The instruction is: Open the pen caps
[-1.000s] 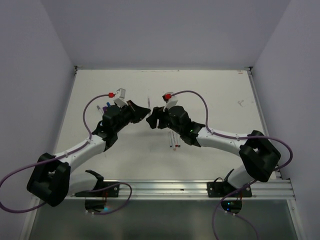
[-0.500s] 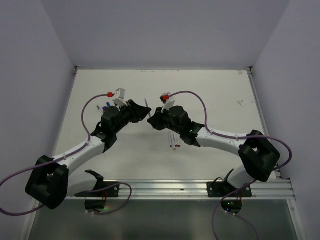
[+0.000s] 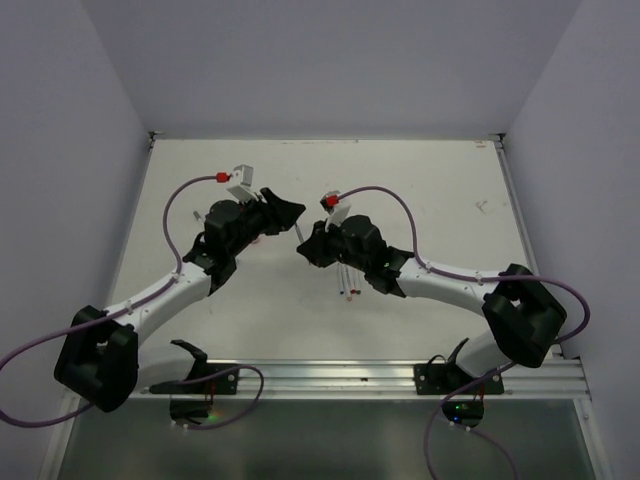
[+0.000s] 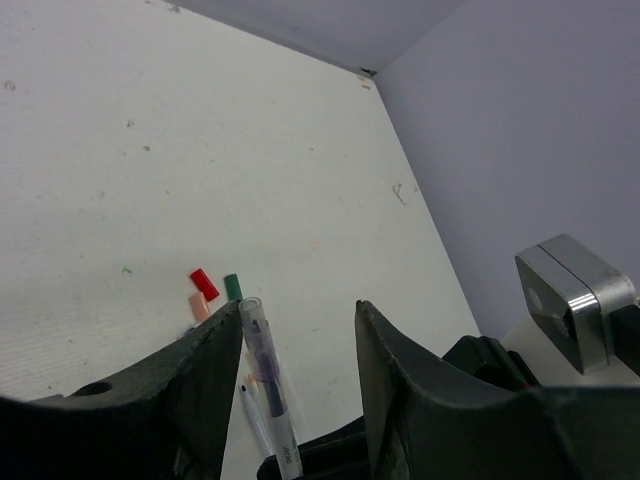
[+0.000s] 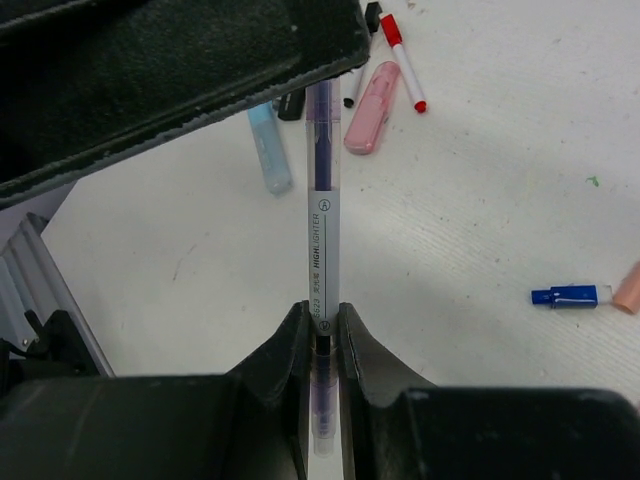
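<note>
My right gripper (image 5: 320, 315) is shut on a white highlighter (image 5: 320, 240) and holds it above the table; it also shows in the top view (image 3: 308, 246). The highlighter's clear purple cap (image 4: 256, 335) stands between the jaws of my left gripper (image 4: 300, 325), close to the left finger (image 4: 205, 370), and the jaws are wide apart. In the top view the left gripper (image 3: 284, 209) is just beyond the pen's tip (image 3: 299, 231). The pen's other purple end (image 5: 320, 420) sits between the right fingers. Loose red (image 4: 204, 284), green (image 4: 233, 287) and peach (image 4: 199, 306) caps lie on the table.
On the table below lie a pink highlighter cap (image 5: 365, 120), a light blue cap (image 5: 270, 160), a red-capped pen (image 5: 405, 60) and a blue cap (image 5: 570, 296). Several slim pens (image 3: 347, 283) lie beside the right arm. Walls close the table on three sides.
My left gripper has swung up and back from the highlighter's tip, and its jaws now stand apart. The right gripper has shifted slightly toward the near side with the highlighter.
</note>
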You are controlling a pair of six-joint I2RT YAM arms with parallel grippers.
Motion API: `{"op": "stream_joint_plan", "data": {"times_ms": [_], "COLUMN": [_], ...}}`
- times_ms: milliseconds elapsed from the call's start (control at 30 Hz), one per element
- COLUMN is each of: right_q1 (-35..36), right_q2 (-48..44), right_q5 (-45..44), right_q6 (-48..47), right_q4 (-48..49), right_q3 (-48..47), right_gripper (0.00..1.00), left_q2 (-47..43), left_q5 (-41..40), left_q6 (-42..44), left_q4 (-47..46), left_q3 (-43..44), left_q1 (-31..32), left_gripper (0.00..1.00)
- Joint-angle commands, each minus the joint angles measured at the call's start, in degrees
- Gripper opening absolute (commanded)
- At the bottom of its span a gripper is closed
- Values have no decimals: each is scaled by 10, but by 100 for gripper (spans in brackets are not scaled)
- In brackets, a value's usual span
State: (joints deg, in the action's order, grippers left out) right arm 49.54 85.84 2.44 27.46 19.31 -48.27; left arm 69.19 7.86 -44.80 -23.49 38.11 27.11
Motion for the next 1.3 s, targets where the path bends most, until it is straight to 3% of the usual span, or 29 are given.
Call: {"op": "stream_joint_plan", "data": {"times_ms": [0, 100, 367, 867, 1033, 1267], "right_q1": [-1, -1, -1, 13, 15, 15], "right_q2": [-17, -16, -16, -29, -31, -13], "right_q5": [19, 22, 27, 59, 42, -36], "right_q6": [-11, -12, -16, -69, -64, -24], "right_q4": [7, 9, 8, -57, -68, -118], "right_q3": [4, 3, 20, 85, 96, 72], "right_gripper": [0, 0, 0, 0, 0, 0], "left_q2": [14, 20, 13, -16, -5, 51], "left_q5": [1, 3, -64, -372, -381, -270], "left_q6": [11, 8, -7, -4, 16, 24], "left_q4": [5, 5, 21, -1, -27, 120], "left_q3": [24, 27, 30, 100, 123, 164], "left_q1": [-2, -2, -2, -2, -4, -4], "left_gripper": [51, 43, 0, 0, 0, 0]}}
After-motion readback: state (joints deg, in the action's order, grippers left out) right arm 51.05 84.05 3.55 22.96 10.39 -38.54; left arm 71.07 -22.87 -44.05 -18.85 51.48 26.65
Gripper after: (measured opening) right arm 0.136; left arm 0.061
